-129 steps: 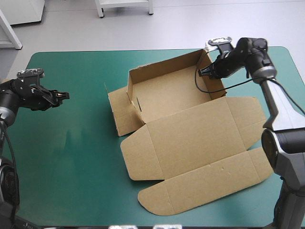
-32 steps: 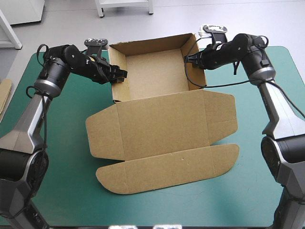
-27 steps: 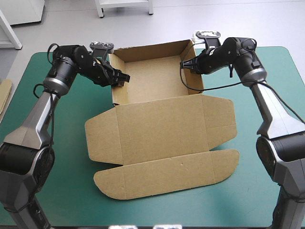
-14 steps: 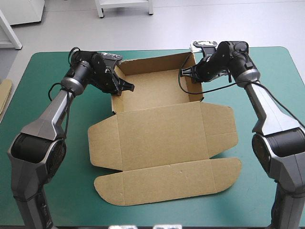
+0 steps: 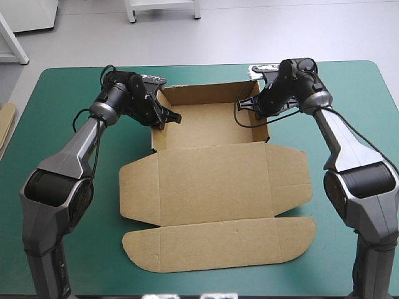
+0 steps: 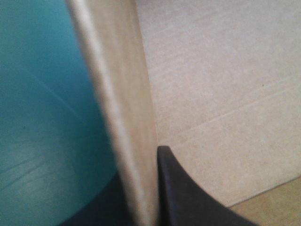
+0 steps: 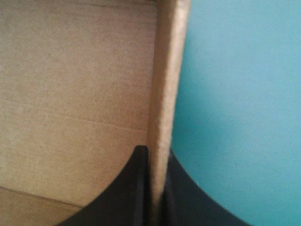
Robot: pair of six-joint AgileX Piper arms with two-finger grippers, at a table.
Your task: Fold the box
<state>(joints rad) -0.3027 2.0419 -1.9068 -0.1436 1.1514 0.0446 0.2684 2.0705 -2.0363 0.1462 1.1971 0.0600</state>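
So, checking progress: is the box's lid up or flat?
Flat: the lid lies spread on the teal-green cover; tray walls stand raised.

No text, label, brand, number or sign can be read in any view. The brown board of the box (image 5: pixel 212 180) and the teal-green cover of the counter (image 5: pixel 62 93) show plain surfaces only.
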